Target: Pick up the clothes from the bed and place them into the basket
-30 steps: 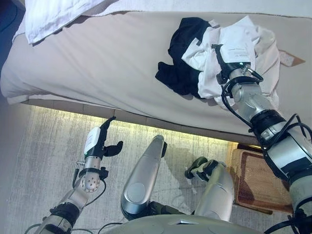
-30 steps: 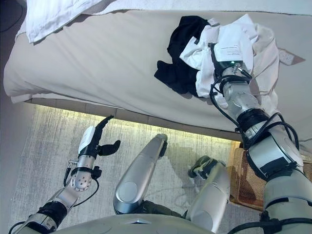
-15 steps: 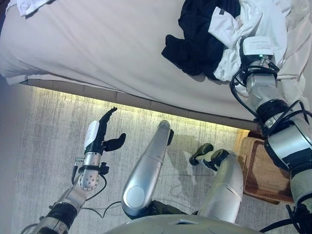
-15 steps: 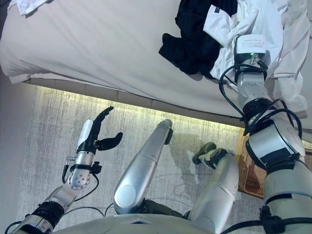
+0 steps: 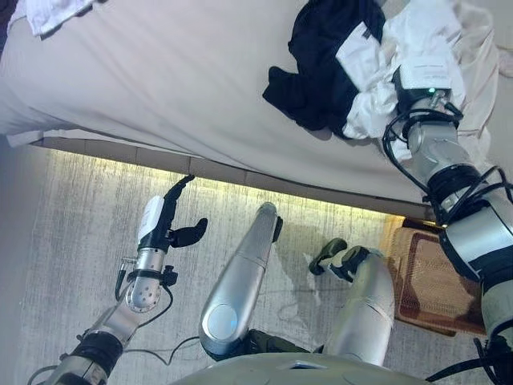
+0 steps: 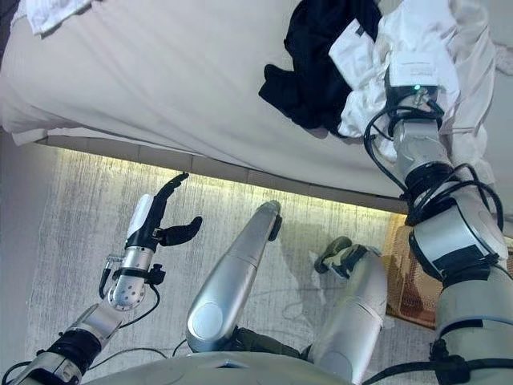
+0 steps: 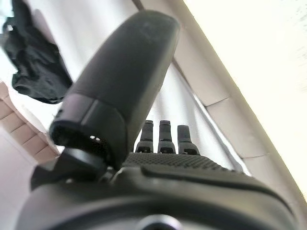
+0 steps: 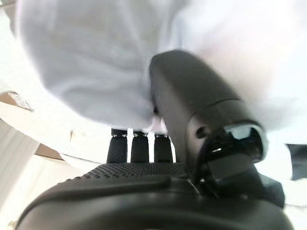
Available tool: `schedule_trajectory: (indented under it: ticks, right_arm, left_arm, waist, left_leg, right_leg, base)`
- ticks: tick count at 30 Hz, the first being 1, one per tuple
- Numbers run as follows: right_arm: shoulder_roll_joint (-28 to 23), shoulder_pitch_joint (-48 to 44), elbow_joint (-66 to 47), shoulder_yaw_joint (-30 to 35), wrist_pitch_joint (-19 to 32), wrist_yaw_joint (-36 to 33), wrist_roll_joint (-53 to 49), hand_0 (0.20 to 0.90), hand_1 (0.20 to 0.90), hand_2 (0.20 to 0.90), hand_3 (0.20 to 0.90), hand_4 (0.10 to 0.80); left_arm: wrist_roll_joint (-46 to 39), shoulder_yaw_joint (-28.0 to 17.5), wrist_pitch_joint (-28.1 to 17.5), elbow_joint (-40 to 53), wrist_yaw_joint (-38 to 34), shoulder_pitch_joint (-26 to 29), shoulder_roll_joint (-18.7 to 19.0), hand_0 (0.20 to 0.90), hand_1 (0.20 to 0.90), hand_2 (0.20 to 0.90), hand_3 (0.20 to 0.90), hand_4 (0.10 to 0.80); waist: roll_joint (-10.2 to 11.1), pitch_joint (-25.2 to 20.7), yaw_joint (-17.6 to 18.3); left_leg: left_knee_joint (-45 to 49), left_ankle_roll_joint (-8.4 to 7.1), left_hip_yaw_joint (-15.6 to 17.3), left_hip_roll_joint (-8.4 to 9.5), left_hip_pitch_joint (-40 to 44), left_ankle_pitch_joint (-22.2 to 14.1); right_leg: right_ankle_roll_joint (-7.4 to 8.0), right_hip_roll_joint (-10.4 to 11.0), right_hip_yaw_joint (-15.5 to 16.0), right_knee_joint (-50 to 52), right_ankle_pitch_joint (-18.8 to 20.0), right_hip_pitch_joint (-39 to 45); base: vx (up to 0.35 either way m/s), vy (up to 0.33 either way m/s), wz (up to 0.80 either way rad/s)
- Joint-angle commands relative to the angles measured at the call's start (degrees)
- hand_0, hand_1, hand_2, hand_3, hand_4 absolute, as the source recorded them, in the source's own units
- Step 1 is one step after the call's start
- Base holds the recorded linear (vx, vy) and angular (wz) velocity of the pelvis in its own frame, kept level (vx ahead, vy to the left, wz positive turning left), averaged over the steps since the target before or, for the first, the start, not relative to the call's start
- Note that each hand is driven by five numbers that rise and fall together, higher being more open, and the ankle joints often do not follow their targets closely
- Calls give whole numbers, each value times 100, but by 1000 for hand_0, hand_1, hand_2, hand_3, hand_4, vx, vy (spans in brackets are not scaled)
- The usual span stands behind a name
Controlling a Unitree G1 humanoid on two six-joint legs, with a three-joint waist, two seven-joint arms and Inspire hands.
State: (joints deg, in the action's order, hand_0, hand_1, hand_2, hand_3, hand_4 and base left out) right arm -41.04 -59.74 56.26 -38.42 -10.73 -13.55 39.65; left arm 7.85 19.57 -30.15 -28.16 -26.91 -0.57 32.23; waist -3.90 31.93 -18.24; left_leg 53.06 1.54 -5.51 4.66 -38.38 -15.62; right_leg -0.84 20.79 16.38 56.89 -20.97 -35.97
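Observation:
A black garment and a white garment lie bunched together on the right part of the beige bed. My right hand is pushed into the white garment from the bed's near side. In the right wrist view the white cloth lies beyond the thumb and fingers. My left hand hangs open over the floor below the bed's edge and holds nothing. The wicker basket stands on the floor at the lower right.
A white duvet corner lies on the bed's far left. A lit strip runs under the bed's near edge. A pale rug covers the floor in front of the bed.
The camera has tilted, shifting the whole picture. My right hand has come down and is closing on the white garment, which has bunched up higher around it. The left hand has not moved.

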Motion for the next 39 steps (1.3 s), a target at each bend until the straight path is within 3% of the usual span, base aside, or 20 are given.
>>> schedule_trajectory:
  ticks: [1,5,11,16,22,31,39]
  right_arm:
    - [-647,-130,-547,268,88,-216,-186,300,300,300,200,100]
    - [-697,-3,-725,466,227,-194,-362,300,300,300,200,100]
    - [-839,-65,-697,637,486,-239,-754,300,300,300,200,100]
    - [-947,-1,-826,755,574,-237,-1026,300,300,300,200,100]
    - [-1284,-17,-1128,899,686,-301,-1513,300,300,300,200,100]
    - [-1897,-533,-1363,947,1015,-988,-2063,300,300,300,200,100]
    - [-2836,-938,-1515,814,755,-998,-2132,300,300,300,200,100]
  left_arm:
    - [-45,-204,-253,191,-47,-283,157,900,900,900,900,800]
    - [-55,-193,-95,-118,70,-327,66,900,900,900,900,800]
    - [79,-169,151,-411,-113,-230,-28,900,900,900,900,800]
    - [111,-343,449,-683,-85,-155,-110,900,900,900,900,800]
    - [245,-445,766,-1081,47,33,-175,900,900,900,900,800]
    - [296,-425,780,-1764,-107,431,-204,900,900,900,900,800]
    - [369,-312,546,-2275,-151,695,-249,900,900,900,900,800]
  waist:
    - [121,-498,-67]
    - [200,-748,9]
    - [271,-1021,129]
    - [416,-1371,245]
    - [579,-1968,542]
    - [659,-2498,1020]
    - [772,-2751,1422]
  left_leg:
    - [-663,90,264,147,789,-42]
    - [-1202,-51,290,-8,1337,100]
    - [-1757,-136,330,-155,1907,434]
    - [-2532,-233,350,-264,2526,616]
    - [-3723,-354,497,-413,3461,876]
    - [-4767,-391,761,-544,4081,1175]
    - [-5303,-389,1053,-585,4311,1250]
  right_leg:
    - [-247,-651,384,-425,77,992]
    - [-229,-724,445,-1106,199,1695]
    - [-308,-859,557,-1910,477,2408]
    - [-201,-1005,544,-2747,691,3002]
    - [42,-1319,334,-4087,1043,3787]
    - [342,-1510,-13,-5086,1543,4106]
    - [528,-1597,-339,-5612,1853,4085]
  base:
    - [100,17,-19]
    - [75,10,-18]
    - [-11,6,-12]
    - [54,-14,-11]
    - [75,-32,-15]
    - [21,-38,-19]
    - [-18,-13,-28]
